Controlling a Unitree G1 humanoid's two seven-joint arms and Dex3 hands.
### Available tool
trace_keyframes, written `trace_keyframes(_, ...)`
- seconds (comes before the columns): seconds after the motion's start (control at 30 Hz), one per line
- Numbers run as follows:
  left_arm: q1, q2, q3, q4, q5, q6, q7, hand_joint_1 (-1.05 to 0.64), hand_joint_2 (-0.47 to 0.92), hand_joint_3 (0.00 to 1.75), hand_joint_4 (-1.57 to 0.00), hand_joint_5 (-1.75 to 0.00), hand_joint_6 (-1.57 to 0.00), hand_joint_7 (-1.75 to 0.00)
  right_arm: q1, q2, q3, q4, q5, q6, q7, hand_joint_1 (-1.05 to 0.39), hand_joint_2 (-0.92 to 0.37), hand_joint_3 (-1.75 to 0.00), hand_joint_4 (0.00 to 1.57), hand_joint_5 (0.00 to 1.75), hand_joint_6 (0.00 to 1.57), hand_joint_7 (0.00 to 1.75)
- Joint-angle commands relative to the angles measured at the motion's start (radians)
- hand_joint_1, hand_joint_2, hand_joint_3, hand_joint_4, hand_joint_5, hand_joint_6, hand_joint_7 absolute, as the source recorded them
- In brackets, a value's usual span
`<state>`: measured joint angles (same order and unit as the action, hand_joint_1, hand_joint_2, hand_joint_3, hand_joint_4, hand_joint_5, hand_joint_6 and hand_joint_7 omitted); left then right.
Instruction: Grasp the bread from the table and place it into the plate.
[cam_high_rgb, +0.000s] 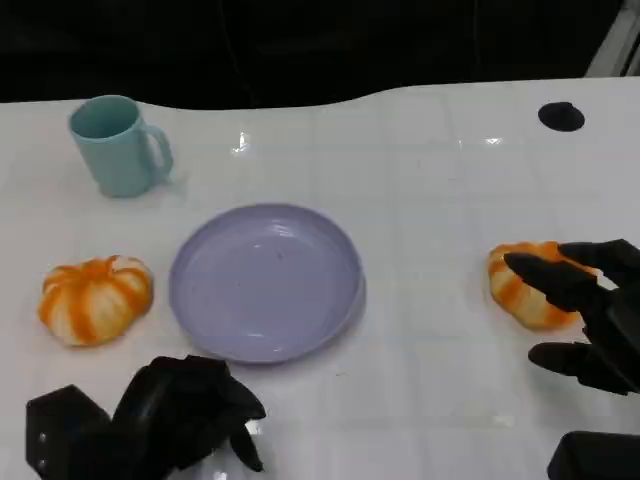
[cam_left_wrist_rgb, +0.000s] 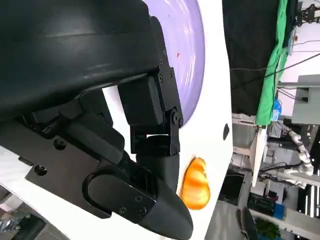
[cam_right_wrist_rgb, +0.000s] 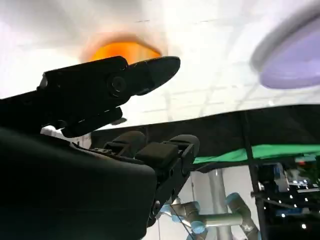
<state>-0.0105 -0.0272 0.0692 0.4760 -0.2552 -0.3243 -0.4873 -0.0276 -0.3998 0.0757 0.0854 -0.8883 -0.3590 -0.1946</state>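
Observation:
Two orange-and-white striped bread rolls lie on the white table. One bread (cam_high_rgb: 95, 298) sits left of the lavender plate (cam_high_rgb: 265, 280). The other bread (cam_high_rgb: 522, 285) lies to the right of it, also seen as the bread (cam_left_wrist_rgb: 195, 185) and the bread (cam_right_wrist_rgb: 122, 50). My right hand (cam_high_rgb: 590, 315) is spread at this right bread, two fingers reaching over its top and another lower beside it, without a closed grip. My left hand (cam_high_rgb: 175, 415) rests near the table's front edge, below the plate, its fingers curled in on nothing. The plate (cam_left_wrist_rgb: 192, 45) (cam_right_wrist_rgb: 295, 65) holds nothing.
A teal mug (cam_high_rgb: 120, 145) stands at the back left. A small black mark (cam_high_rgb: 561, 116) lies at the back right of the table. The table's far edge runs along a dark background.

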Motion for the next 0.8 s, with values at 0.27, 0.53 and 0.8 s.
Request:
trace_keyframes(0.27, 0.014, 0.017, 0.000, -0.009, 0.010, -0.009, 0.002, -1.05, 0.80, 0.01, -1.51, -0.91, -1.57, -0.49, -0.057, -0.026, 0.098, -0.020, -0.095, 0.194, 0.029, -0.56, -0.85, 0.00, 0.00, 0.49, 0.32, 0.00)
trace_keyframes(0.53, 0.019, 0.014, -0.001, -0.021, 0.007, 0.002, 0.003, -1.05, 0.79, 0.00, -1.51, -0.91, -1.57, -0.50, -0.140, -0.018, 0.172, 0.082, -0.112, 0.263, 0.005, -0.49, -0.81, 0.00, 0.00, 0.51, 0.32, 0.00)
trace_keyframes(0.8, 0.023, 0.013, 0.002, -0.027, 0.001, 0.008, 0.001, -1.05, 0.79, 0.00, -1.50, -0.91, -1.57, -0.49, -0.244, -0.006, 0.241, 0.246, -0.105, 0.303, -0.025, -0.43, -0.80, 0.00, 0.01, 0.49, 0.32, 0.00)
